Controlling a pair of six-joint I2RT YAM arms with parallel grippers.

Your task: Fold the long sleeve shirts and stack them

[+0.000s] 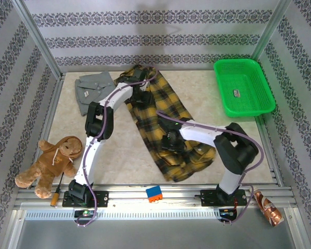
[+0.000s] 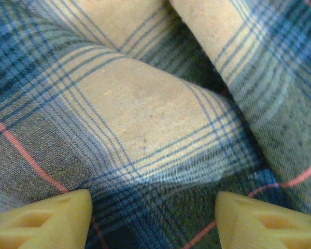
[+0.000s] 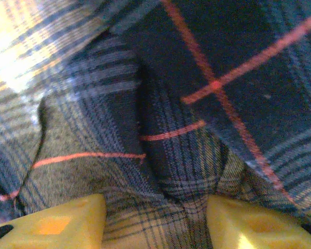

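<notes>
one plaid shirt (image 1: 168, 101), one grey shirt (image 1: 93, 88), one basket (image 1: 243, 112), one teddy (image 1: 52, 162)

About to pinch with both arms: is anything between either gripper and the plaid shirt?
Nothing visible. The left gripper and right gripper each sit right over the plaid shirt, cloth lying directly between their open fingers. The grey shirt lies off to the side.

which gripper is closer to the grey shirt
left. the left gripper sits on the far end of the plaid shirt, just beside the grey shirt; the right gripper is on the plaid's near end, well away from it
</notes>
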